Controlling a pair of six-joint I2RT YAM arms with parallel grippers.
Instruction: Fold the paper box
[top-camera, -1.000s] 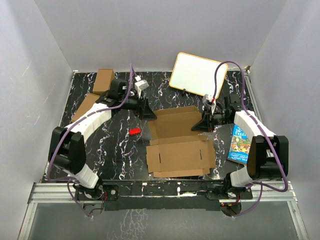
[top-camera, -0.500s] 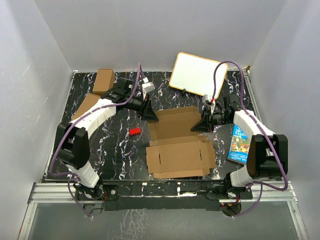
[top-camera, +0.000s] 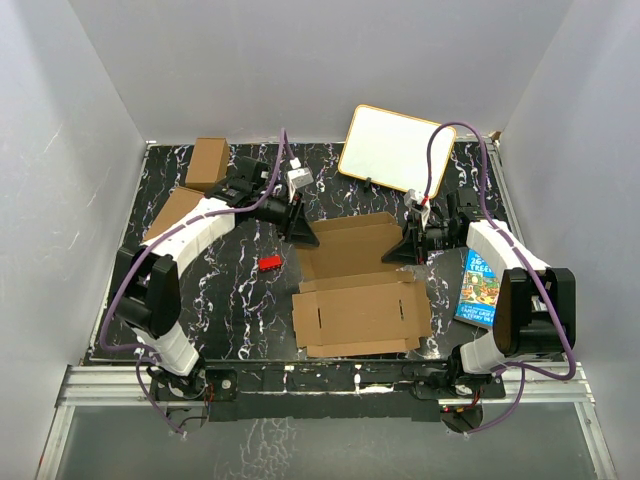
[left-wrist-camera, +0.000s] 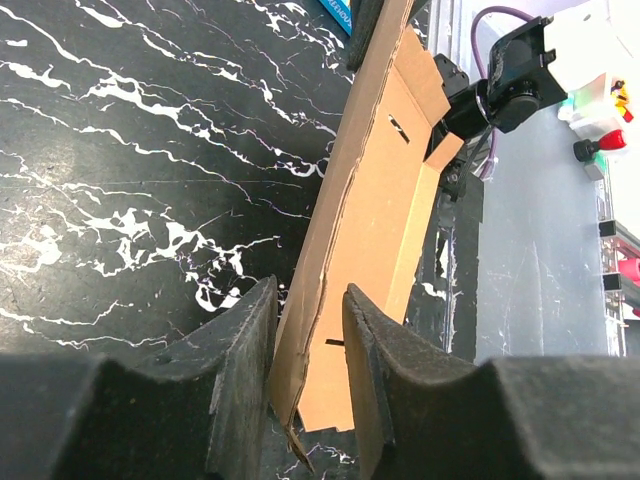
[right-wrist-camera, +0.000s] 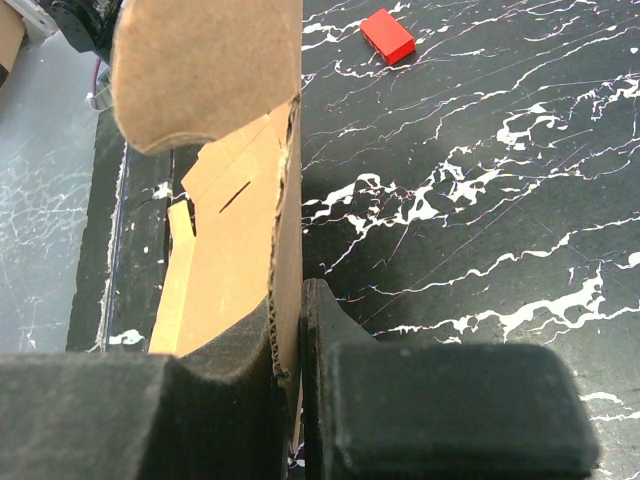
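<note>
The paper box (top-camera: 360, 300) lies as a flat brown die-cut sheet in the middle of the table, its far panel raised. My left gripper (top-camera: 303, 232) is at the sheet's far left corner. In the left wrist view its jaws (left-wrist-camera: 308, 292) straddle the edge of the paper box (left-wrist-camera: 370, 200); the card rests against one finger and a gap shows at the other. My right gripper (top-camera: 402, 250) is at the sheet's right side. In the right wrist view it (right-wrist-camera: 298, 310) is shut on a standing flap of the paper box (right-wrist-camera: 235, 260).
A small red block (top-camera: 268, 263) lies left of the sheet. Two brown cartons (top-camera: 208, 160) (top-camera: 175, 208) sit at the far left. A whiteboard (top-camera: 397, 148) leans at the back and a book (top-camera: 481, 285) lies at the right edge.
My left arm has swung right to the sheet's far left corner, and its jaws have narrowed around the edge. The right arm has not moved.
</note>
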